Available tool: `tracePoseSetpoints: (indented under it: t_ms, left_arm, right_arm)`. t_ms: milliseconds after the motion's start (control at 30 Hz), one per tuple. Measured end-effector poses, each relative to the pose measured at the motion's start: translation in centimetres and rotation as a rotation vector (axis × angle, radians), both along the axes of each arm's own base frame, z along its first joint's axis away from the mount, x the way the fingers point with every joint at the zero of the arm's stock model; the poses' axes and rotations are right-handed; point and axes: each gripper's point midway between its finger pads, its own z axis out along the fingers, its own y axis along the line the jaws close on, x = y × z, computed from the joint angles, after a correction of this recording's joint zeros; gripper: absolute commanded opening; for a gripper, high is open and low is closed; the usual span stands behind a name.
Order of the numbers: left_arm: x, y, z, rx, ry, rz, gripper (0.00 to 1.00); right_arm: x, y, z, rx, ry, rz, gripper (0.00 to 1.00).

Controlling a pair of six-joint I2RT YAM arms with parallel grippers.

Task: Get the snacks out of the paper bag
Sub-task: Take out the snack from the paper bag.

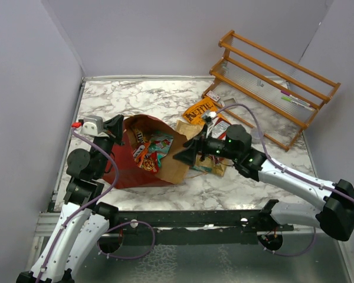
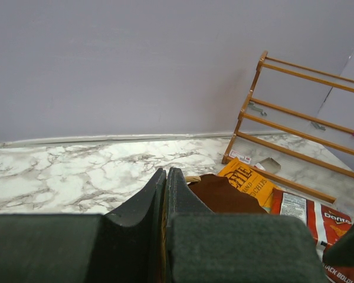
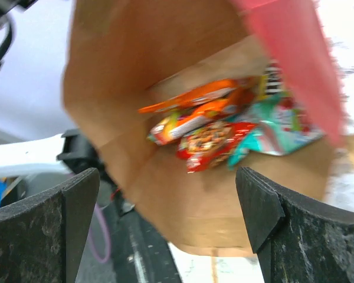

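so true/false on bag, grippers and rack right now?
1. The right gripper is open, facing the bag mouth. True.
2. The bag is empty. False: several packets lie inside.
3. The Kettle bag is out on the table. True.
4. The left gripper is wide open. False: it is shut, apparently on the bag's rim.
5. The rack is at the near left. False: it is at the far right.
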Motion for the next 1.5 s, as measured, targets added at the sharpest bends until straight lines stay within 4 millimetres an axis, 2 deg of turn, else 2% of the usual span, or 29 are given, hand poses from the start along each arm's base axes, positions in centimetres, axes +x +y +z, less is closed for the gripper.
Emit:
tracePoseSetpoints:
  t_ms: [167, 400, 500, 567, 733, 767, 833, 1000, 1300, 1500]
  left_arm:
    - [0.0, 0.0, 0.0, 0.000, 0.001, 0.000, 0.00]
    - [-0.2, -0.3, -0.3, -0.020, 0.017, -0.021, 0.00]
    - [-0.8, -0.6, -0.9, -0.031, 0.049, -0.044, 0.00]
    - [-1.7, -0.8, -1.2, -0.033, 0.071, -0.070, 0.00]
    - [-3.5, -1.7, -1.2, -0.046, 0.122, -0.149, 0.00]
    - [-3.8, -2.2, -2.0, -0.051, 0.157, -0.179, 0.00]
    - [-4.3, -2.4, -1.9, -0.058, 0.156, -0.198, 0.00]
    - [-5.0, -3.7, -3.0, -0.068, 0.186, -0.277, 0.00]
    - [-5.0, -5.0, -4.6, -0.011, 0.204, -0.353, 0.00]
    - [-4.7, -4.4, -3.7, 0.027, 0.136, -0.318, 0.00]
  right_arm:
    - [-4.1, 3.7, -0.1, 0.013, 0.034, 0.138, 0.99]
    - [-4.3, 4.1, -1.7, -0.025, 0.060, 0.141, 0.99]
    - [-4.3, 4.0, -2.2, -0.050, 0.045, 0.144, 1.00]
    - [-4.5, 4.3, -2.6, -0.062, 0.034, 0.156, 0.96]
    - [-5.7, 6.9, -5.8, -0.128, 0.098, 0.160, 0.93]
    - [-5.7, 7.3, -6.8, -0.142, 0.138, 0.132, 0.92]
    - [-5.6, 7.8, -7.9, -0.141, 0.197, 0.088, 0.93]
    - [-4.3, 8.6, -9.0, -0.089, 0.318, -0.038, 0.95]
    - [-1.7, 7.6, -9.1, 0.000, 0.404, -0.249, 0.93]
    - [-1.1, 7.6, -8.8, 0.023, 0.405, -0.279, 0.93]
